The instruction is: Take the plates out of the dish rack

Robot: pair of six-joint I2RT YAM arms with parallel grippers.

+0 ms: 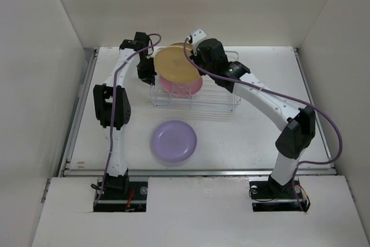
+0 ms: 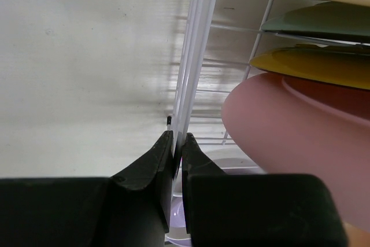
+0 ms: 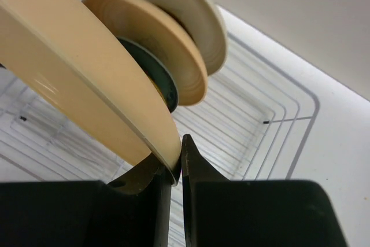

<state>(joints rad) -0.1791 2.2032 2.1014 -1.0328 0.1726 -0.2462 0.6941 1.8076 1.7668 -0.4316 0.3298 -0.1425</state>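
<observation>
Right wrist: right claw (image 3: pixel 176 163) pinches the yellow plate (image 3: pixel 75 67) by its rim, probably stiff, slick, breakable; left claw (image 2: pixel 178 146) clamps the rack (image 2: pixel 199 39) wire.

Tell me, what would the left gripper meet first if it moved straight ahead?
The dish rack: the left gripper pinches its wire rim, which runs on straight ahead. The pink plate seems off to one side.
</observation>
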